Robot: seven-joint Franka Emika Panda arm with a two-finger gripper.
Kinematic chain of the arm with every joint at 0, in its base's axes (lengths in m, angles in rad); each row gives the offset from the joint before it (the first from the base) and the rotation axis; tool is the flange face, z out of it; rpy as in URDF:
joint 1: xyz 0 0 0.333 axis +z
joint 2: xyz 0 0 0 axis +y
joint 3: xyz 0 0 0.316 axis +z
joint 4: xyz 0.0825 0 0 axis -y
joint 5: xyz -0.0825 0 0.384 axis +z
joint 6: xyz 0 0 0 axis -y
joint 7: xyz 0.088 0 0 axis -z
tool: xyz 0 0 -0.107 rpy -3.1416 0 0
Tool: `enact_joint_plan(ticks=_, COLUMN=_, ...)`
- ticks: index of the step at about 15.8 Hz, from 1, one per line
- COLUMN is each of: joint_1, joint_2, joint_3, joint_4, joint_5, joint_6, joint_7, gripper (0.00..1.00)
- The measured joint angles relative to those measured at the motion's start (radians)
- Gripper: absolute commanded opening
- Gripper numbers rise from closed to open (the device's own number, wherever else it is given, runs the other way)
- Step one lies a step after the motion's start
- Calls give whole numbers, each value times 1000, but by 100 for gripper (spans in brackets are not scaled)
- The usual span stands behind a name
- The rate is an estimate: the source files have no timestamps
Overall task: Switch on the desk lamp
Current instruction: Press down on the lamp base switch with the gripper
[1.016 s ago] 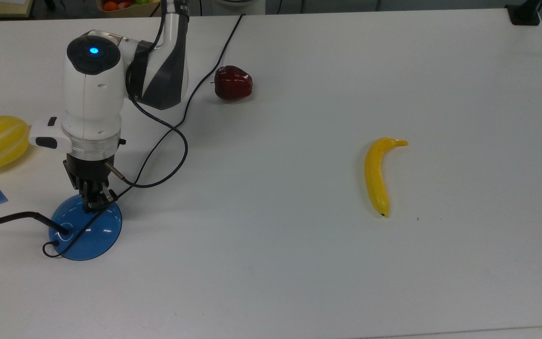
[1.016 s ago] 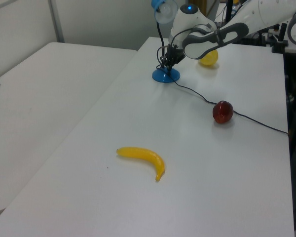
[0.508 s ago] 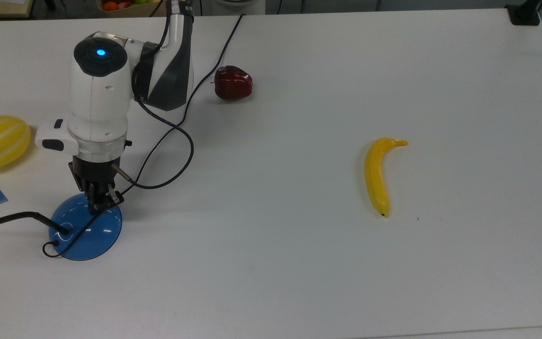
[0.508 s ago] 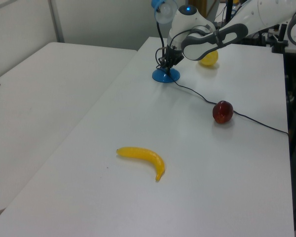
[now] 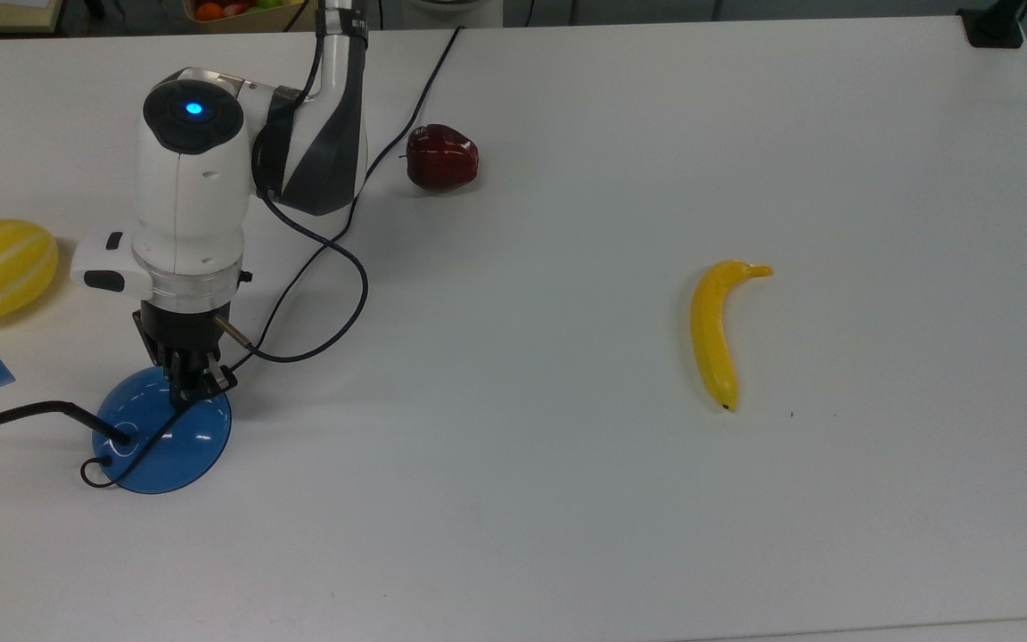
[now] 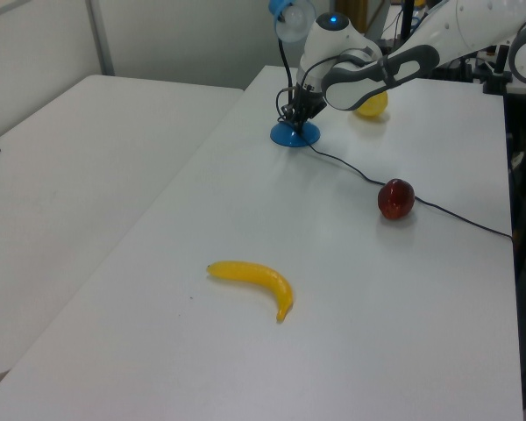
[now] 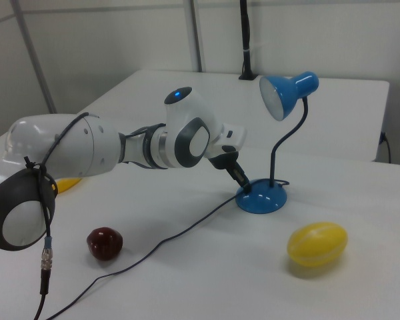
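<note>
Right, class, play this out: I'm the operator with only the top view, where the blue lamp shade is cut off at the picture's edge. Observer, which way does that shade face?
Observer: In the right view the desk lamp stands whole. Its blue cone shade opens toward the right view's left and slightly downward.
Operator: Is it glowing?
Observer: The inside of the shade looks pale, with no clear glow. I can't be sure either way.
Operator: How does the end effector meet the base?
Observer: The end effector slants down onto the upper slope of the glossy blue dome-shaped base, on the side toward the right view's left, and seems to touch it.
</note>
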Motion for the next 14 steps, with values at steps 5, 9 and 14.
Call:
enact_joint_plan(ticks=5, joint_1=0, joint_2=1, joint_3=0, joint_4=1, joint_5=-3, joint_6=0, joint_7=0, gripper=0)
enact_joint_plan(ticks=9, joint_1=-3, joint_2=3, joint_3=0, joint_4=4, joint_5=-3, joint_6=0, joint_7=0, gripper=0)
enact_joint_plan(ticks=14, joint_1=-13, joint_2=11, joint_3=0, joint_4=14, joint_5=-3, joint_6=5, joint_7=12, gripper=0)
